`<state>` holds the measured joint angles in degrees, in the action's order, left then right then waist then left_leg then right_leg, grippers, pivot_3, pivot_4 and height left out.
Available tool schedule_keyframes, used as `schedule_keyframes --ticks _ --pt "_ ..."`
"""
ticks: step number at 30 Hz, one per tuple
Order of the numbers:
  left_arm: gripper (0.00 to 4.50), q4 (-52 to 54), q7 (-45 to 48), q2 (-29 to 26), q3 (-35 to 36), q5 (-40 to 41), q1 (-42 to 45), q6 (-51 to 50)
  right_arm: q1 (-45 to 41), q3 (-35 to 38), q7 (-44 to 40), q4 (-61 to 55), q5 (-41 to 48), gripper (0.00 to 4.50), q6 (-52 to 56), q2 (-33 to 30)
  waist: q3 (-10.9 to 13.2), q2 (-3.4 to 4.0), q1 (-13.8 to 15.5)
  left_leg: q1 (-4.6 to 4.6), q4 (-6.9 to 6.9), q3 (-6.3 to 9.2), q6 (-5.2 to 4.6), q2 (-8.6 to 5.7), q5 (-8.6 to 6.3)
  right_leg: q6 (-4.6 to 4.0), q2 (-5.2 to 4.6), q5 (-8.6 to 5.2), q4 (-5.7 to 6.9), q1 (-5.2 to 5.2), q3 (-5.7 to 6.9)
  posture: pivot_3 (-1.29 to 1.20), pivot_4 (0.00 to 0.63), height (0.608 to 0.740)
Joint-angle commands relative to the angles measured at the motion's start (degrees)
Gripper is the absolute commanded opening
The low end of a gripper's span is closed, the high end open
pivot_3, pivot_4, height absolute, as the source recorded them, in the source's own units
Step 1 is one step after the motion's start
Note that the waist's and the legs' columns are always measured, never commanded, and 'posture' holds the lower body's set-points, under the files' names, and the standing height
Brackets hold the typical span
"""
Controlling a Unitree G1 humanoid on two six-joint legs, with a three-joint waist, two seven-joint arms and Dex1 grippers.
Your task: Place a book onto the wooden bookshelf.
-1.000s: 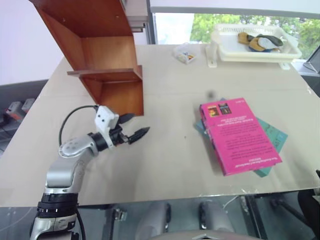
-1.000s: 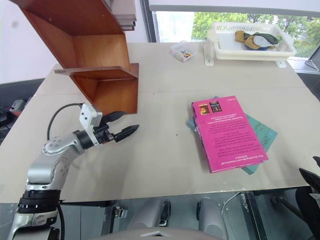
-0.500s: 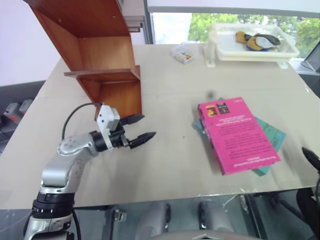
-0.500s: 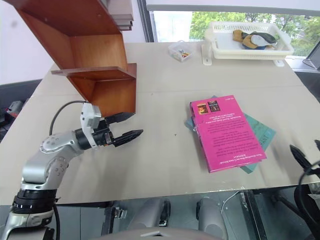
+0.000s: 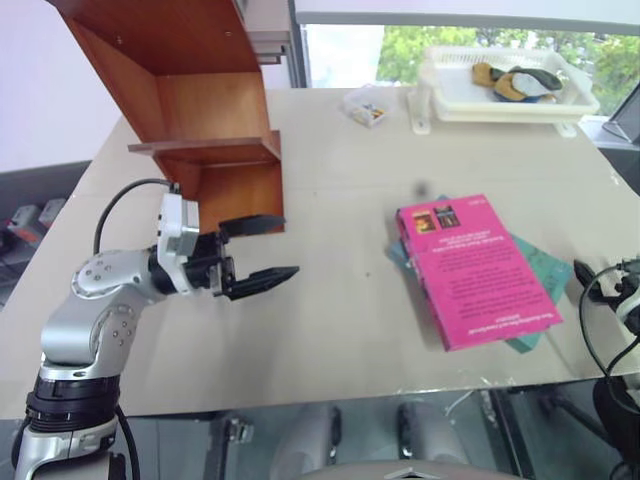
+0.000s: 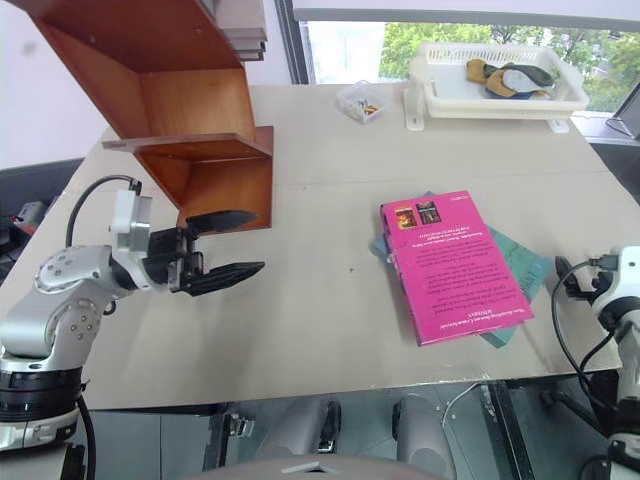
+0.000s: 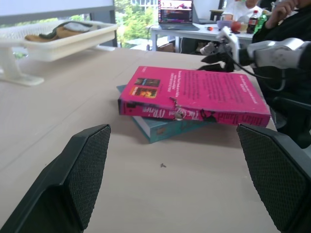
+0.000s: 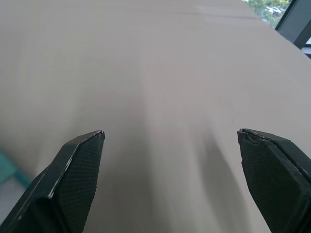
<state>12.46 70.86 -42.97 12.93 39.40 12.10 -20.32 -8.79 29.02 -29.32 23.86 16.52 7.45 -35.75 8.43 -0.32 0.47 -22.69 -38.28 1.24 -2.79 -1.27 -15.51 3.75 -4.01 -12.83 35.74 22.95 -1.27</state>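
Beige worktop (image 5: 330,330) by a window w/ greenery behind. Wooden bookshelf (image 5: 200,120) stands far left. Pink book (image 5: 477,270) lies flat on right half, cover up, stacked on a teal book (image 5: 548,268). White tray (image 5: 510,95) far right; small clear box (image 5: 367,108) left of it. Left pincer (image 5: 262,250) hovers just in front of shelf, fingers spread, empty. Right pincer (image 8: 170,160) at worktop's right edge, fingers spread wide, empty.

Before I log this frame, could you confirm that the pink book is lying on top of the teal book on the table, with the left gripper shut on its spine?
Not quite: the left gripper is open and holds nothing, well apart from the pink book, as the left eye view shows. The pink book does lie on the teal book on the table.
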Motion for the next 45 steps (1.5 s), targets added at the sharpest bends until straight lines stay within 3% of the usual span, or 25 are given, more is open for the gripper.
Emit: schedule_keyframes --ticks 1,4,11,21,27,30,36,40,45 --pt "4.48 1.5 0.7 -0.7 0.5 -0.4 -0.2 2.0 -0.7 0.4 -3.3 -0.6 2.7 4.50 -0.7 -0.6 0.0 0.00 0.0 0.00 0.00 0.00 0.00 0.00 0.00 0.00 0.00 0.00 0.01 0.00 0.00 0.00 0.150 0.740" --pt "4.48 0.8 0.5 -0.5 0.2 -1.1 0.0 2.7 0.9 0.2 -10.0 -3.4 7.1 4.50 2.7 -0.9 0.0 0.00 -0.1 0.01 0.00 0.01 -0.02 0.01 0.00 0.19 0.02 0.11 0.02 -0.01 0.00 0.00 0.150 0.740" --pt "4.48 -0.2 -0.4 1.1 0.4 -0.6 0.8 3.0 6.6 -4.0 -16.9 -15.9 13.2 4.50 10.9 0.8 0.0 0.00 -0.6 0.03 -0.01 0.03 -0.03 0.07 -0.01 0.24 0.06 0.13 0.05 -0.02 0.02 0.00 0.150 0.740" --pt "4.48 -1.7 0.7 1.6 -0.3 -1.5 1.0 3.4 4.7 -11.1 -8.3 -25.8 13.3 4.50 16.3 9.1 0.0 0.00 -1.2 0.11 -0.03 0.07 -0.01 0.11 -0.01 0.24 0.12 0.14 0.11 -0.04 0.03 0.00 0.150 0.740" --pt "4.48 -2.6 0.1 1.8 -0.1 -1.1 1.3 2.6 4.7 -12.2 -7.5 -26.9 13.0 4.50 16.3 9.4 0.0 0.01 -0.9 0.08 -0.03 0.11 -0.01 0.04 -0.01 0.24 0.08 0.14 0.09 -0.05 0.06 0.00 0.150 0.740" --pt "4.48 -3.7 -3.0 2.6 0.8 0.5 1.7 -0.8 5.6 -9.4 -8.0 -26.4 13.5 4.50 15.7 7.1 0.0 0.01 -0.9 0.08 -0.02 0.11 -0.01 0.04 -0.01 0.24 0.08 0.14 0.10 -0.05 0.07 0.00 0.150 0.740" --pt "4.48 -4.9 -16.0 8.2 0.7 8.3 3.4 -16.2 12.8 0.6 -20.7 -27.8 18.8 4.50 13.7 -3.1 0.1 -0.02 -0.6 0.08 -0.03 0.16 -0.03 -0.02 -0.02 0.27 0.05 0.14 0.10 -0.09 0.10 0.00 0.150 0.740" --pt "4.48 -5.6 -22.9 13.3 -1.9 12.2 5.7 -25.9 19.0 8.2 -29.9 -32.4 26.8 4.50 19.5 -10.0 0.1 -0.02 -0.4 0.12 -0.06 0.23 -0.03 0.02 -0.01 0.28 0.06 0.14 0.10 -0.21 0.19 0.00 0.150 0.740" --pt "4.48 -17.8 -31.8 17.6 0.0 20.0 11.0 -44.6 23.2 16.1 -33.6 -38.6 39.3 4.50 30.2 -14.7 0.1 -0.17 -0.8 0.30 -0.13 0.26 -0.03 0.10 -0.01 0.30 0.16 0.13 0.13 -0.40 0.20 0.00 0.150 0.740"
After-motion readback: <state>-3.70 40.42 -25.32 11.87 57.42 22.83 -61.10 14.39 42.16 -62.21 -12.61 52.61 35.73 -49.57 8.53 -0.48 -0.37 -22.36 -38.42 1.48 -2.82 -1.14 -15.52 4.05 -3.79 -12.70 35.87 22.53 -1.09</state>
